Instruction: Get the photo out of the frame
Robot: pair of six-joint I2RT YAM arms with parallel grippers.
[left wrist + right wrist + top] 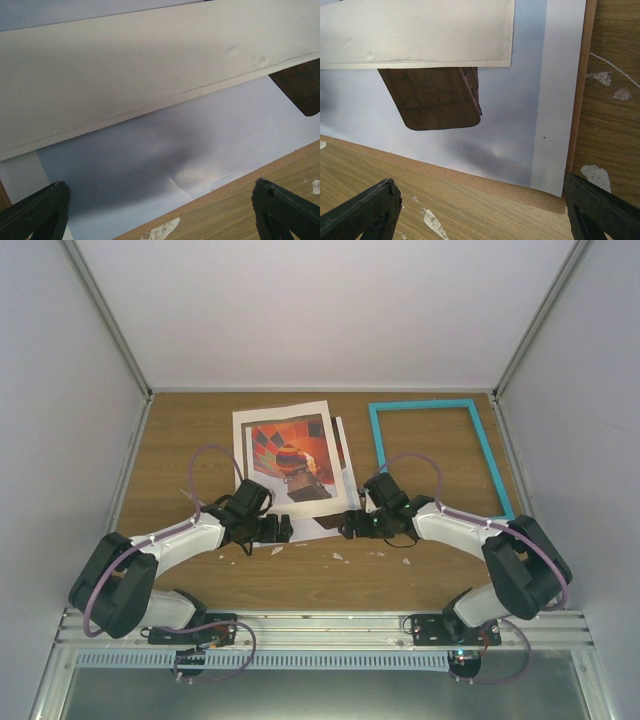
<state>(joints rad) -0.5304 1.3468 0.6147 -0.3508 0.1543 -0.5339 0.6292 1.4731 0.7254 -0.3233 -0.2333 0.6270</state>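
The turquoise frame (pixel 420 405) lies flat and empty at the back right of the table. At the centre lies a stack with a white-edged sheet (pixel 290 412) on top; orange-red balloon colours show in its middle. Under it is the photo (pixel 312 524), whose pale blue sky (pixel 200 145) and brown basket (pixel 435 97) show past the sheet's edge. The photo rests on brown fibreboard (pixel 485 185). My left gripper (pixel 278 530) (pixel 160 215) and right gripper (pixel 350 524) (pixel 480 210) are both wide open and empty, just off the stack's near edge.
Small white flecks (pixel 432 222) (pixel 160 231) dot the wooden table (pixel 330 575) near the grippers. Grey enclosure walls (pixel 60 390) close in the left, right and back. The arms' purple cables (pixel 205 465) loop above the wrists.
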